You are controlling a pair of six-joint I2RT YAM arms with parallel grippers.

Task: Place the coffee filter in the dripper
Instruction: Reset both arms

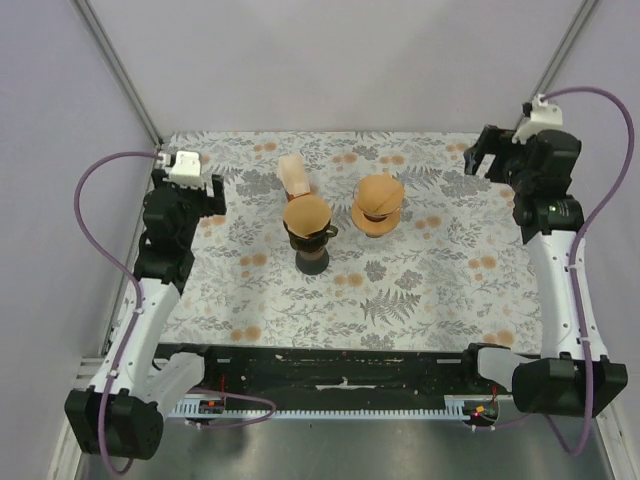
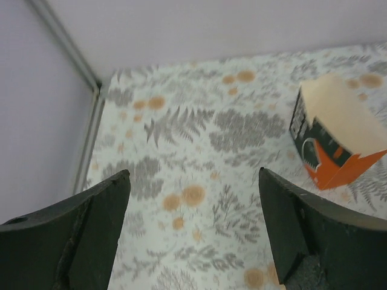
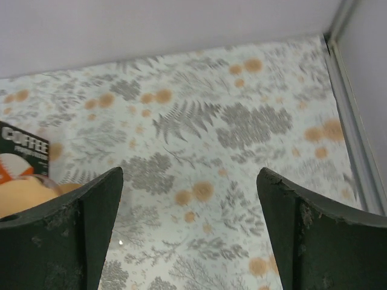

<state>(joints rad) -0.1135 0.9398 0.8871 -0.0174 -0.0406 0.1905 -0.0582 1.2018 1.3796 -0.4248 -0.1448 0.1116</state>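
A brown paper coffee filter [image 1: 306,214] sits opened in the mouth of a dark dripper [image 1: 312,243] with a side handle, mid-table. To its right stands an orange dripper-shaped piece [image 1: 377,204] with brown paper in its top. My left gripper [image 1: 212,194] hangs open at the table's far left, well apart from both, and the left wrist view shows nothing between the left gripper's [image 2: 193,181] fingers. My right gripper [image 1: 482,158] hangs open at the far right, and the right gripper [image 3: 189,181] shows only tablecloth between its fingers.
An open filter box [image 1: 295,174] with cream filters stands behind the dark dripper; the box [image 2: 334,133] lies right of my left fingers, and its printed end [image 3: 24,150] shows at the right wrist view's left edge. A floral cloth [image 1: 420,290] covers the table, with walls at the back and sides.
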